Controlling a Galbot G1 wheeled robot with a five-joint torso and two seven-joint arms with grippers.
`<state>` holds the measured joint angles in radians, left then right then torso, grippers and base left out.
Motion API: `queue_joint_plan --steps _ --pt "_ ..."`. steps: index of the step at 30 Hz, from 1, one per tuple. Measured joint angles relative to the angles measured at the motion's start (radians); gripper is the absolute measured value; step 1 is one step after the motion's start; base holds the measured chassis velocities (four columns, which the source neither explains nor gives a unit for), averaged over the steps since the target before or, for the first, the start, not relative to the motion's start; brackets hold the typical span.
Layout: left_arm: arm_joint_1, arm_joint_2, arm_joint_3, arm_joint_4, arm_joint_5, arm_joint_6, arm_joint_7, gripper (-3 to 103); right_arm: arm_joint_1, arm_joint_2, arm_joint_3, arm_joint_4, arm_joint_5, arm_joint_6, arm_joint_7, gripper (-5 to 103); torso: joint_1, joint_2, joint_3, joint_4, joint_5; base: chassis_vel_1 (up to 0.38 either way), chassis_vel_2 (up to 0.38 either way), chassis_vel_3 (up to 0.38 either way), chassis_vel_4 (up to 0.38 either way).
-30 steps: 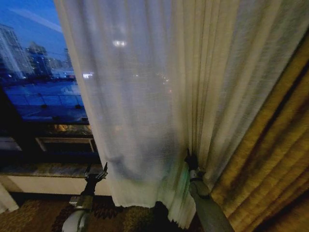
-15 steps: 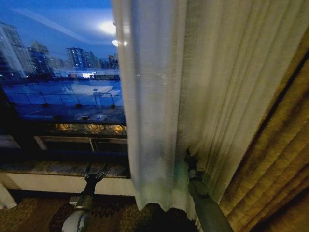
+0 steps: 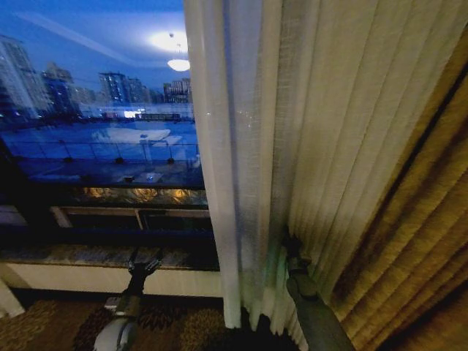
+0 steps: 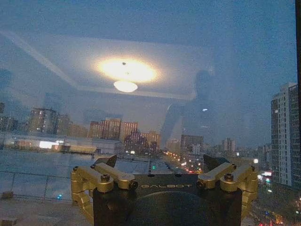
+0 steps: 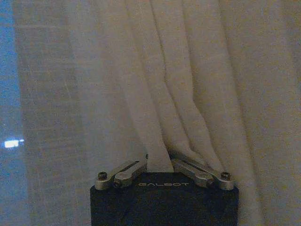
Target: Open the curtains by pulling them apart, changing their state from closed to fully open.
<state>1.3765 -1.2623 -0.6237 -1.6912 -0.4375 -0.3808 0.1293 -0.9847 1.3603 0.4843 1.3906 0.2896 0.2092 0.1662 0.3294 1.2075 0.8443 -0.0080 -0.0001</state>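
Right gripper (image 5: 158, 162) (wrist view) on curtains (image 5: 178, 84)

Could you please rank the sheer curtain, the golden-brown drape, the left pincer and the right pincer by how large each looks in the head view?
1. Sheer curtain, gathered in folds.
2. Golden-brown drape, cut off at the frame edge.
3. Left pincer and right pincer: both small, and the right one is part-hidden in the fabric it grips, so I won't rank them.
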Motion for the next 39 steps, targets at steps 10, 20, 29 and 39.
queue_joint_plan --steps 10,20,29,39 --pt "0.000 0.000 0.000 0.000 0.000 0.000 0.000 100 -0.089 -0.011 -0.017 0.115 0.008 -0.040 -0.010 19 0.000 0.000 0.000 0.0001 -0.0001 0.000 0.000 0.000 0.000" --pt "0.000 0.000 0.000 0.000 0.000 0.000 0.000 100 -0.289 -0.012 0.024 0.212 -0.023 0.034 -0.046 63 0.000 0.000 0.000 -0.0001 0.0000 0.000 0.000 0.000 0.000" --pt "0.000 0.000 0.000 0.000 0.000 0.000 0.000 100 -0.286 0.025 0.015 0.224 -0.060 0.053 -0.044 95 0.000 0.000 0.000 0.0000 0.0000 0.000 0.000 0.000 0.000" --pt "0.000 0.000 0.000 0.000 0.000 0.000 0.000 100 -0.276 0.049 0.000 0.230 -0.097 0.053 -0.042 100 0.000 0.000 0.000 0.0000 0.0001 0.135 0.103 -0.130 -0.105"
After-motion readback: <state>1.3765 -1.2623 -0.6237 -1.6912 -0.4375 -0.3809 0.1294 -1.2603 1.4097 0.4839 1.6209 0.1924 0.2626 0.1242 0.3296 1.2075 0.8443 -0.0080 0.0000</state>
